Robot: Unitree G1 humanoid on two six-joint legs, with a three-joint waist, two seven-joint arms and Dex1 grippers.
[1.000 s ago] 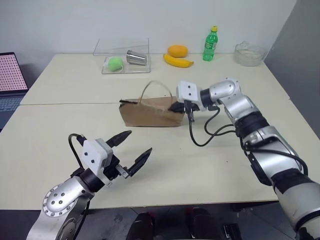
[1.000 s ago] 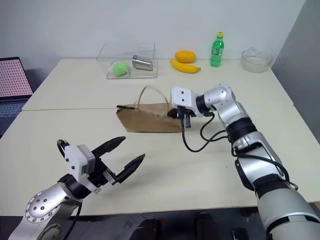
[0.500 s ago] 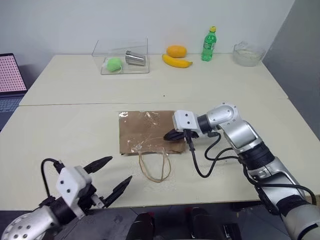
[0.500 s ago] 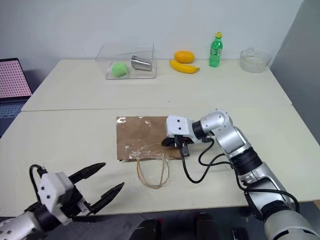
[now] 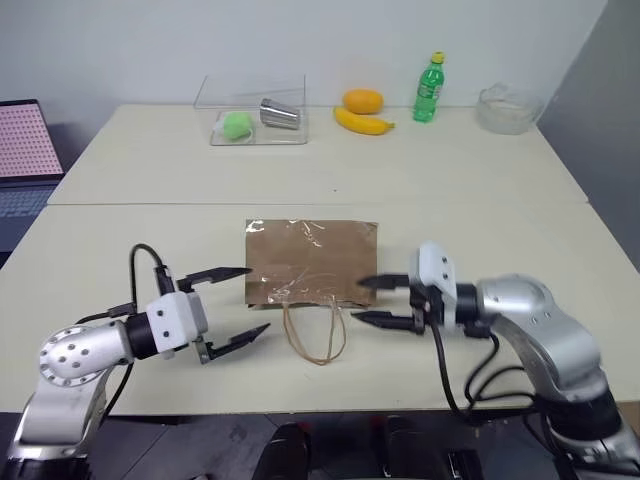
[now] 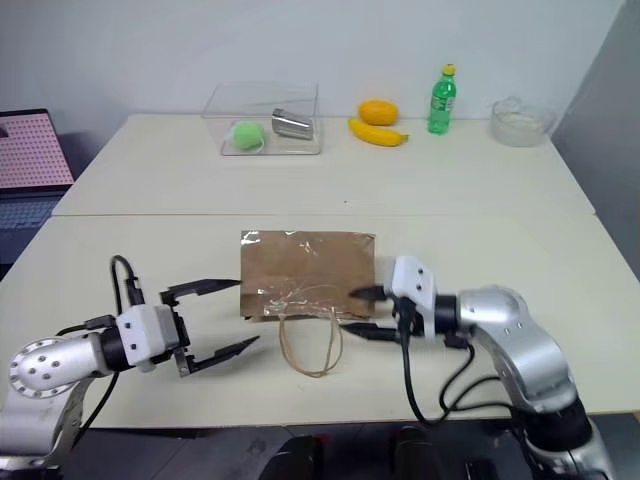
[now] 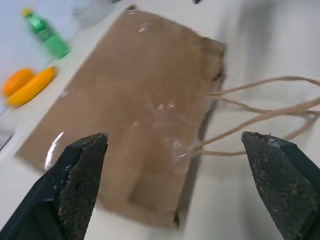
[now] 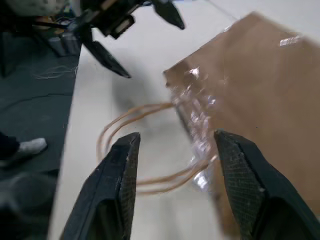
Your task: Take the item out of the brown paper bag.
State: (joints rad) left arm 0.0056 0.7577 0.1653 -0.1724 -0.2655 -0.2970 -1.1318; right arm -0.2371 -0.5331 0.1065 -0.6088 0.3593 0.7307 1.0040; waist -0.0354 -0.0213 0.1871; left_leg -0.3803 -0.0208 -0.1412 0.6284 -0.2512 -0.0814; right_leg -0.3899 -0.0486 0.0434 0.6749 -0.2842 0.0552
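Table (image 5: 480, 200) | brown paper bag (image 5: 310, 262) flat (handles loose) | between open grippers

Brown paper bag (image 5: 311, 262) is lying flat at mid-table (image 5: 480, 190), its loop handles (image 5: 316, 335) trailing toward the near edge. Left gripper (image 5: 233, 307) is hovering just left of the bag, fingers spread wide, holding nothing. Right gripper (image 5: 384, 301) is hovering just right of the bag's near corner, fingers parted, holding nothing. Beyond the bag, along the far edge, are sitting a clear container (image 5: 252, 110) holding a green ball (image 5: 236, 124) and a metal cup (image 5: 280, 115), an orange (image 5: 362, 100), a banana (image 5: 363, 122), a green soda bottle (image 5: 429, 88) and a glass bowl (image 5: 508, 108). A laptop (image 5: 28, 150) is standing far left of the bag.
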